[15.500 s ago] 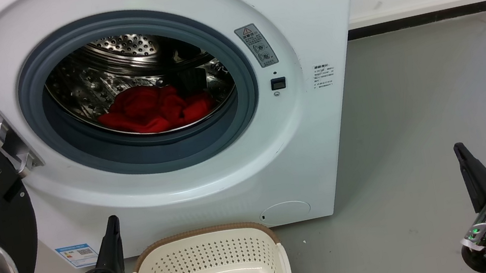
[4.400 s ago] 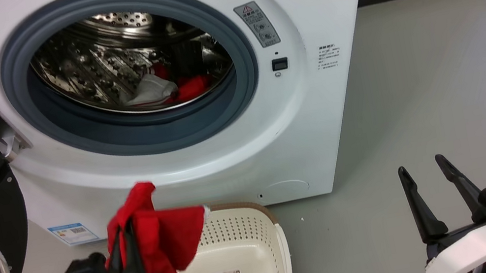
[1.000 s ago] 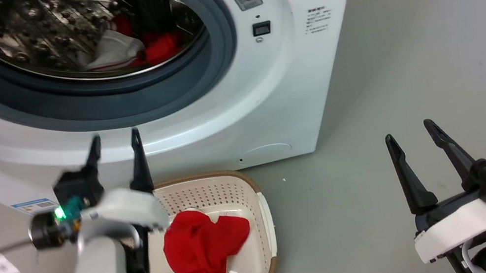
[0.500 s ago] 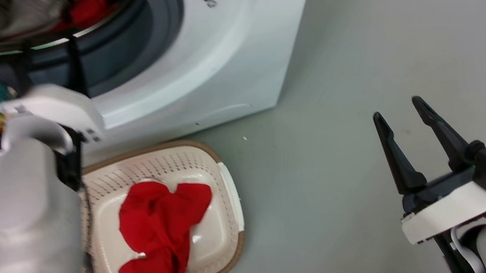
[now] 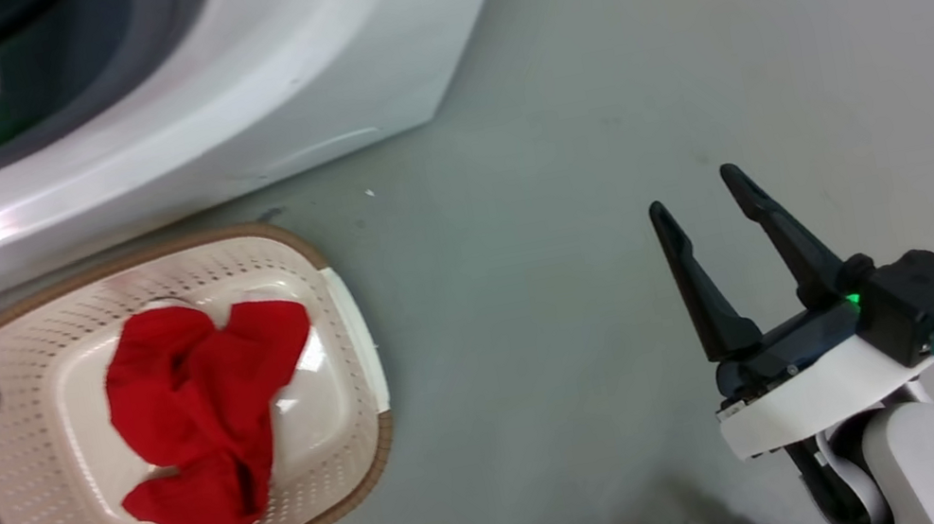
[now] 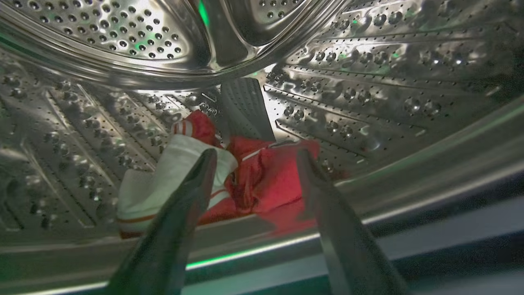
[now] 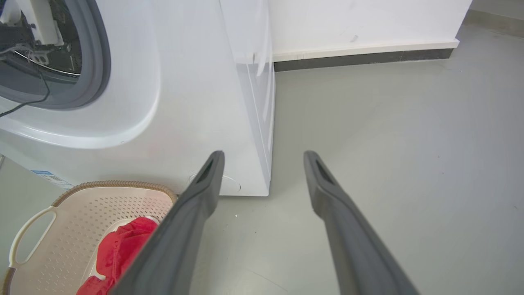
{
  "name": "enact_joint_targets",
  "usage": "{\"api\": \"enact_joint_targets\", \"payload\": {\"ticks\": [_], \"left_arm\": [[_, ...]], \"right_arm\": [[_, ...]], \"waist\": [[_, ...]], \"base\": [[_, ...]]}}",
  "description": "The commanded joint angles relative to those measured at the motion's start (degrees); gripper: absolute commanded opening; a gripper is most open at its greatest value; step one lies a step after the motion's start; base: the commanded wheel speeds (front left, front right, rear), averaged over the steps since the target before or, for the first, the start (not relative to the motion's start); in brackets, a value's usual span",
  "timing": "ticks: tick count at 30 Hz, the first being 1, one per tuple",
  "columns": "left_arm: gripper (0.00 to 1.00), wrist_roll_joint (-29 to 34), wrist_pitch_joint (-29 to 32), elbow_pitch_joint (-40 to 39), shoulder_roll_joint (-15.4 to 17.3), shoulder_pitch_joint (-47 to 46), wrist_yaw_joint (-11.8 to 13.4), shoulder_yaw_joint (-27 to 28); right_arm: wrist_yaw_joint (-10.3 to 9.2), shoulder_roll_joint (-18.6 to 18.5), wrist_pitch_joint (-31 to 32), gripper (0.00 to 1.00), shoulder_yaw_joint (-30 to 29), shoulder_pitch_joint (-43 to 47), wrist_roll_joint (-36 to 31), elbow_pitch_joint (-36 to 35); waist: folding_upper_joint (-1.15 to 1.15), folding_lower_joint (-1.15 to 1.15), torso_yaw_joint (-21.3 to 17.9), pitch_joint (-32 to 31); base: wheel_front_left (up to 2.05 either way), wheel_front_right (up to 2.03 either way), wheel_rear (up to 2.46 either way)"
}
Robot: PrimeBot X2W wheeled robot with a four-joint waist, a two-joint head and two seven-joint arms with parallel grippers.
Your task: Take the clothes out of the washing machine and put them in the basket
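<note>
The second pick seems in hand: the left gripper (image 6: pixel 258 153), spread, faces the striped garment (image 6: pixel 262 184) at six o'clock in the drum (image 6: pixel 368 82) and likely must advance, then pinch. The red garment (image 5: pixel 202 395) lies in the basket (image 5: pixel 348 321), with the right gripper (image 5: pixel 694 189) spread at its three o'clock.

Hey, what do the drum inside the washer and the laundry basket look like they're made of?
The drum looks like polished stainless steel: mirror-bright, with punched holes and embossed ridges. The basket seems to be smooth cream moulded plastic, going by its even rows of perforations; its brown rim looks woven but is probably moulded too.
</note>
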Motion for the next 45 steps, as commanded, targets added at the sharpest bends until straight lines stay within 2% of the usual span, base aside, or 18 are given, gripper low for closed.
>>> {"api": "enact_joint_targets", "payload": {"ticks": [1,10,17,20,21,22,23,25,33,41,45], "left_arm": [[1.00,0.38,1.65,0.97,1.20,-2.87,-0.25,-0.54],[1.00,0.84,16.62,6.30,4.85,-13.38,-0.67,-3.64],[1.00,0.41,28.48,8.96,6.27,-17.05,-0.86,-5.56],[1.00,-0.05,30.77,9.16,6.72,-17.14,-0.67,-5.76],[0.91,-0.18,31.16,9.17,6.76,-16.98,-0.60,-5.80],[0.42,-0.33,31.75,9.31,6.66,-16.71,-0.64,-5.84],[0.00,-0.40,31.83,9.26,6.63,-16.51,-0.49,-5.84],[0.00,-0.66,31.77,8.94,6.79,-16.09,0.01,-5.84],[0.00,-0.55,23.71,4.13,7.53,-14.96,2.29,-6.09],[0.00,-1.01,5.22,-1.76,6.74,-10.52,4.69,-5.98],[0.00,-2.14,-5.26,-2.97,6.01,-7.56,4.72,-5.41]], "right_arm": [[-0.04,0.17,-0.46,1.00,0.74,-1.57,0.53,0.37],[-0.04,0.17,-1.44,1.00,3.98,-3.41,3.09,1.94],[-0.04,0.15,-1.65,1.00,6.05,-4.30,4.55,2.65],[-0.04,0.16,-1.63,1.00,6.36,-4.80,5.21,2.29],[-0.04,0.16,-1.64,1.00,6.39,-4.83,5.35,2.22],[-0.04,0.16,-1.65,1.00,6.41,-4.73,5.42,2.20],[-0.04,0.16,-1.64,1.00,6.39,-4.69,5.57,2.23],[-0.04,0.16,-1.65,1.00,6.35,-4.79,5.84,2.15],[-0.04,0.16,-1.64,1.00,5.65,-5.05,5.70,2.12],[-0.04,0.15,-1.64,1.00,4.54,-4.81,4.59,2.69],[-0.04,0.15,-1.64,1.00,3.37,-4.23,3.80,2.77]], "waist": [[0.00,-0.01,-2.06,2.38],[0.00,-0.01,-5.54,6.00],[0.00,-0.01,-7.52,7.93],[0.00,-0.01,-8.03,8.49],[0.00,-0.01,-8.16,8.59],[0.00,-0.01,-8.26,8.62],[0.00,-0.01,-8.32,8.64],[0.00,-0.01,-8.40,8.68],[0.00,-0.01,-8.08,8.13],[0.00,-0.01,-6.64,5.21],[0.00,-0.01,-5.65,2.96]], "base": [[0.00,0.00,0.00],[0.00,0.00,0.00],[0.00,0.00,0.00],[0.00,0.00,0.00],[0.00,0.00,0.00],[0.00,0.00,0.00],[0.00,0.00,0.00],[0.00,0.00,0.00],[0.00,0.00,0.00],[0.00,0.00,0.00],[0.00,0.00,0.00]]}}
